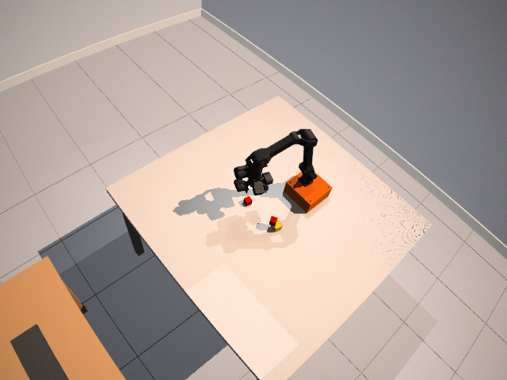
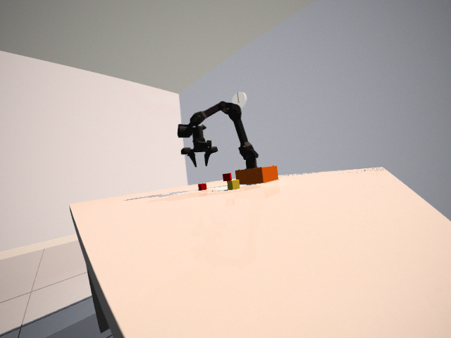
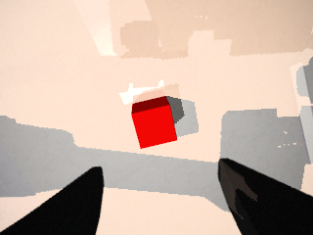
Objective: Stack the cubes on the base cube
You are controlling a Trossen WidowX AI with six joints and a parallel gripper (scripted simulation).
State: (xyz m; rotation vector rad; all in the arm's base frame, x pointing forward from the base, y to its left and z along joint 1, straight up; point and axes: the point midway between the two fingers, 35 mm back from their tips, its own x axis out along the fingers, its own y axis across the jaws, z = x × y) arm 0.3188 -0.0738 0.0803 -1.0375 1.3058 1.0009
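Observation:
The yellow base cube (image 1: pixel 278 226) (image 2: pixel 233 184) stands on the table with one red cube (image 1: pixel 273 219) (image 2: pixel 227 177) resting on a top corner, overhanging it. The second red cube (image 1: pixel 247 200) (image 2: pixel 201 186) (image 3: pixel 155 122) lies loose on the table, to the left of the base cube. My gripper (image 1: pixel 251 187) (image 2: pixel 199 162) (image 3: pixel 160 170) is open and empty. It hangs well above the loose red cube, fingers pointing down. In the wrist view the cube lies ahead of the fingertips, slightly turned.
The arm's orange mounting block (image 1: pixel 307 191) (image 2: pixel 256 174) stands just behind the base cube. The pale table (image 1: pixel 327 265) (image 2: pixel 254 254) ends at an edge to the left. A second orange table (image 1: pixel 40 327) stands apart at the lower left.

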